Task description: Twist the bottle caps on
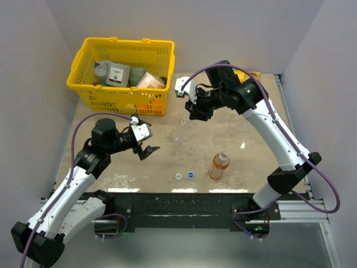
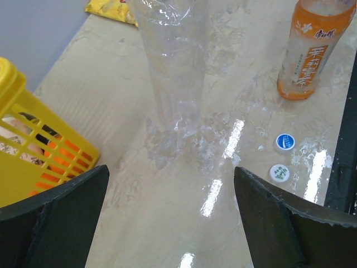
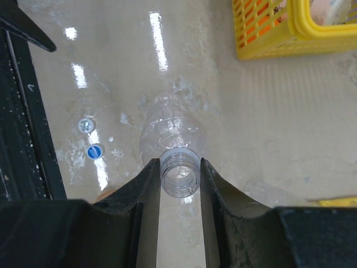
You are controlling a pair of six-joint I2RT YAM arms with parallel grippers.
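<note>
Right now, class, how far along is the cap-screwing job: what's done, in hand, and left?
Done: no cap confirmed on. In hand: the right pincer grips the clear bottle by its open neck. Left: the blue cap and whitish cap lie loose on the table; the left pincer is open, empty.

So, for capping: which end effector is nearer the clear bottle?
Right. The right end effector clamps the clear bottle neck; the left end effector hangs apart, to its left.
</note>
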